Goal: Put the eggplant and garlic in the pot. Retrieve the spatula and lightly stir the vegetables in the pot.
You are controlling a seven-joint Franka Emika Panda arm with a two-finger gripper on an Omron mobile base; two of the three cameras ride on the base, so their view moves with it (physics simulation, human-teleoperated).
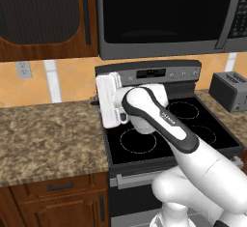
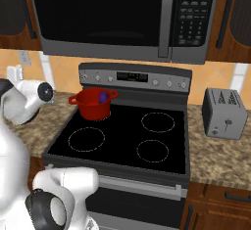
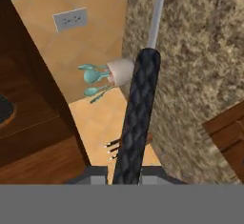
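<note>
**Observer:** While you hang over the speckled brown granite counter (image 1: 48, 129) left of the black glass stovetop (image 2: 122, 136), which way does the next move run?

**Me:** Toward my right. The squat round red pot (image 2: 93, 104) sits on the stove's rear-left burner, beside the counter's edge, and my hand is out over the counter to its left, near the tan tiled backsplash (image 1: 36, 78). So whatever I carry has to swing right and come down over the rim.

**Observer:** And what do you carry?

**Me:** My gripper (image 3: 127, 176) is clamped shut on the small spatula with the thin black textured handle (image 3: 138, 113). In the hand view its long axis runs straight away from my fingertips, black grip first, then a slim grey metal shank; the slotted head is out of frame.

**Observer:** Is the pot loaded?

**Me:** The glossy purple eggplant (image 2: 103, 97) shows inside it, against the far wall. The garlic I can't make out from here.

**Observer:** Anything in the way?

**Me:** A small pale holder of teal utensils (image 3: 102, 77) stands just past the handle. My judgement: the pot's near side handle is the likelier snag.
</note>
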